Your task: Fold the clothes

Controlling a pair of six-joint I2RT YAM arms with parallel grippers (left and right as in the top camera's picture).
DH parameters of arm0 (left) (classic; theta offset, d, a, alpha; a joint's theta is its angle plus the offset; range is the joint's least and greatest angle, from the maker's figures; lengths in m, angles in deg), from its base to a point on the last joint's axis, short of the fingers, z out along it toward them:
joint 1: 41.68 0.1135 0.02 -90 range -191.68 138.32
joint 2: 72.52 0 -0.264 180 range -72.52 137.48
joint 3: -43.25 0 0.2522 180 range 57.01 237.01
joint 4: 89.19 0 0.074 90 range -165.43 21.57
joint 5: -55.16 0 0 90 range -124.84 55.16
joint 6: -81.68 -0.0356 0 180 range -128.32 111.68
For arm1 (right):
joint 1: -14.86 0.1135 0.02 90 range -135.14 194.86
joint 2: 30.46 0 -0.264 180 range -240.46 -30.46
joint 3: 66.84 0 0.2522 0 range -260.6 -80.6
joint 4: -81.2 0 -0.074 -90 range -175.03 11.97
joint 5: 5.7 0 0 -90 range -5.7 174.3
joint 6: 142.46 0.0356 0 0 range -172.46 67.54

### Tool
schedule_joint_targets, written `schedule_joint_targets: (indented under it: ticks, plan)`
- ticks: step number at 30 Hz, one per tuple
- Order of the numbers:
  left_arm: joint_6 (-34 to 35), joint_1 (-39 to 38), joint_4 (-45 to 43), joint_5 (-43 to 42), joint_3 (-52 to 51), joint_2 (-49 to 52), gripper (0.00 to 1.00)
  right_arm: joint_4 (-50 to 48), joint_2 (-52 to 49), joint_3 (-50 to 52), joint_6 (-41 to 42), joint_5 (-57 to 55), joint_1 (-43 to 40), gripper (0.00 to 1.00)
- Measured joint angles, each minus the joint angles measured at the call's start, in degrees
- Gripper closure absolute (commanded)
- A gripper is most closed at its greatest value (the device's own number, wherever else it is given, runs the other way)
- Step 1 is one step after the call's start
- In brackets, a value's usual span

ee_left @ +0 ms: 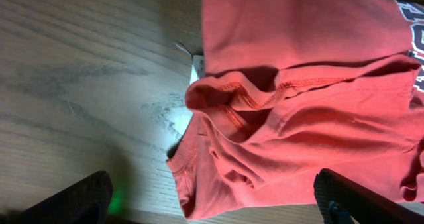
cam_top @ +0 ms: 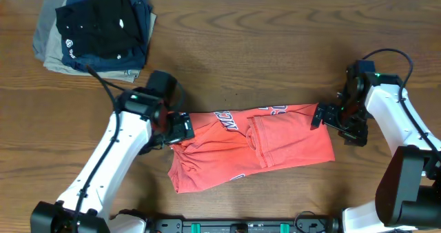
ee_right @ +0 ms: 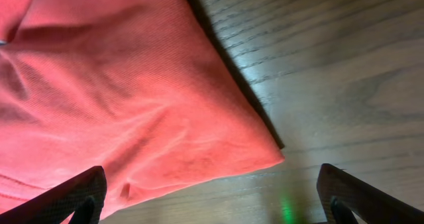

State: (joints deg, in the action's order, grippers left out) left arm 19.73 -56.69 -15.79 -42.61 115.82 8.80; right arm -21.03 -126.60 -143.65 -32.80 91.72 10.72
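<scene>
While the shirt (cam_top: 275, 147) is nowhere near a tidy square yet, it does look partway there. It lies as a crumpled sideways band close to the table's (cam_top: 241, 47) near edge, roughly midway between the left and right edges, with a flap doubled over the middle and the navy lettering (cam_top: 231, 119) peeking out along the far side. The left gripper (cam_top: 180, 128) sits at the shirt's left end and the right gripper (cam_top: 331, 117) at its right end, and neither has any cloth in it. The left wrist view shows its fingers (ee_left: 73, 197) spread wide over a bunched hem and sleeve, and the right wrist view shows the same wide spread above the shirt's right corner, which lies flat on the wood. So the robot is best read as between grabs in a fold, not mid-carry. The next move probably calls for the left arm to drop onto a fresh edge at the shirt's left end, pinch just the layers that need to travel, and bring them over so the band halves neatly. The left end is the headache: it's rumpled and several layers deep, so finding a clean edge there needs care. A pile of dark and khaki garments (cam_top: 93, 29) sits in the far left corner, well apart from the shirt.
</scene>
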Motion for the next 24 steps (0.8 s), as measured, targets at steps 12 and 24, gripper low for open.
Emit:
schedule_joint_targets:
  ticks: [12, 24]
  plan:
    - [-9.99, 12.83, -13.75, -14.80, -12.72, 0.00, 0.02, -6.19, 0.00, -0.02, -0.46, -3.10, -5.14, 0.01]
    - [-13.51, 13.84, -32.11, -26.56, -25.66, -0.94, 0.02, -7.69, 0.00, -0.17, -0.55, -4.24, -15.43, 0.01]
